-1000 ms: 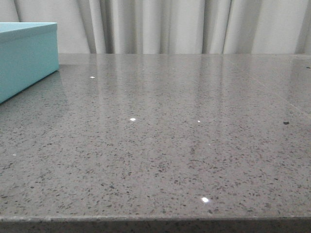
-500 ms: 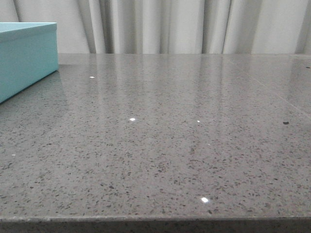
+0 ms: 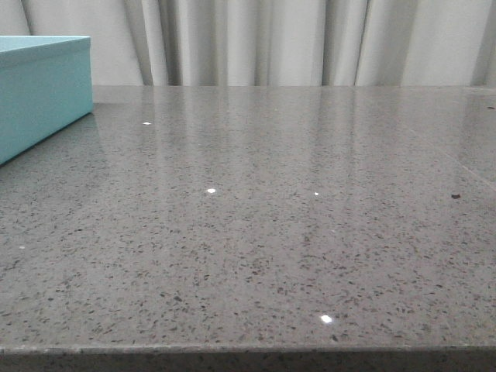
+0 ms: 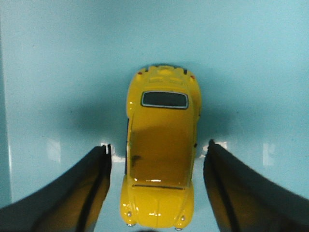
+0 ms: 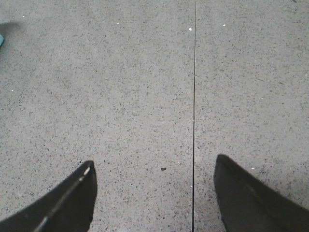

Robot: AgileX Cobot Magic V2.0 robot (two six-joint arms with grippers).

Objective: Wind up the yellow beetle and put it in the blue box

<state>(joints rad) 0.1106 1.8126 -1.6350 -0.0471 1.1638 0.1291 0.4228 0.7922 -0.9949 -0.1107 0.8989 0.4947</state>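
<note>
The beetle (image 4: 161, 159) sits on the box (image 3: 43, 89) floor between the left gripper's (image 4: 157, 186) jaws, spread clear of it, apparently about to be gripped. The right gripper's (image 5: 153, 193) jaws gape over bare worktop (image 5: 120, 87).

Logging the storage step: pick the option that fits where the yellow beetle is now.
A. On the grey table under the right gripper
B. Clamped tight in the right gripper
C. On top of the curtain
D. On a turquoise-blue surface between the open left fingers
D: in the left wrist view the yellow beetle rests on the turquoise surface of the blue box, with gaps to both fingers of the left gripper.
</note>
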